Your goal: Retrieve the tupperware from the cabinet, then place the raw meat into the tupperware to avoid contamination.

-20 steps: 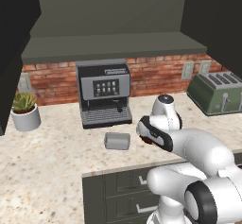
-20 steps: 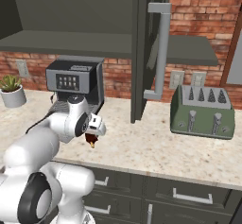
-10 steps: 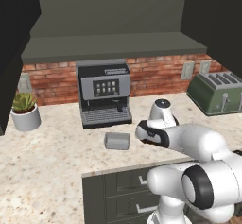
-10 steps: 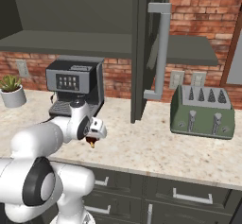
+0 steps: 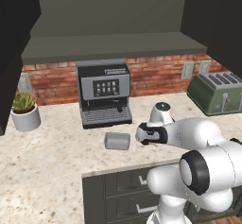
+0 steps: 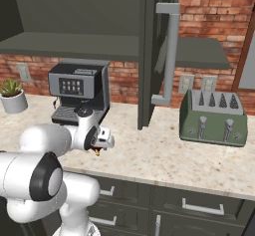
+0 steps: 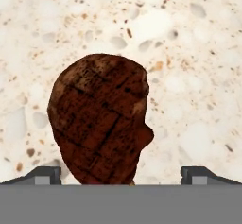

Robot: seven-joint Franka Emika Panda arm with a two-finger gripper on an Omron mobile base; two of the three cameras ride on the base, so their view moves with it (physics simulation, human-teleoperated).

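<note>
At far left of the left base view a small plant (image 5: 23, 102) with spiky green leaves sits in a round pale pot on the speckled beige stone counter (image 5: 52, 161). Next comes a boxy grey and black coffee machine (image 5: 104, 92) with a ribbed drip tray, standing against the red brick wall. In front of it lies the tupperware (image 5: 117, 141), a low grey plastic box with rounded corners, flat on the counter and just left of the gripper (image 5: 147, 142). The gripper hangs low over the counter on the glossy white arm. In the hand view its two dark fingertips (image 7: 43, 174) stand wide apart on either side of the meat (image 7: 101, 118), not pressing it. The meat is a dark red-brown rounded lump with a scored, criss-cross surface, lying on the stone between the tips. In the right base view a bit of it peeks out under the gripper (image 6: 100, 145). Further right, the cabinet door (image 6: 154, 46) stands open, dark grey-green and smooth, with a long squared silver bar handle (image 6: 168, 56). Behind it is a bare matte shelf (image 6: 69, 45). At far right sits a green-grey toaster (image 6: 213, 119) with rounded metal sides and slots on top.
</note>
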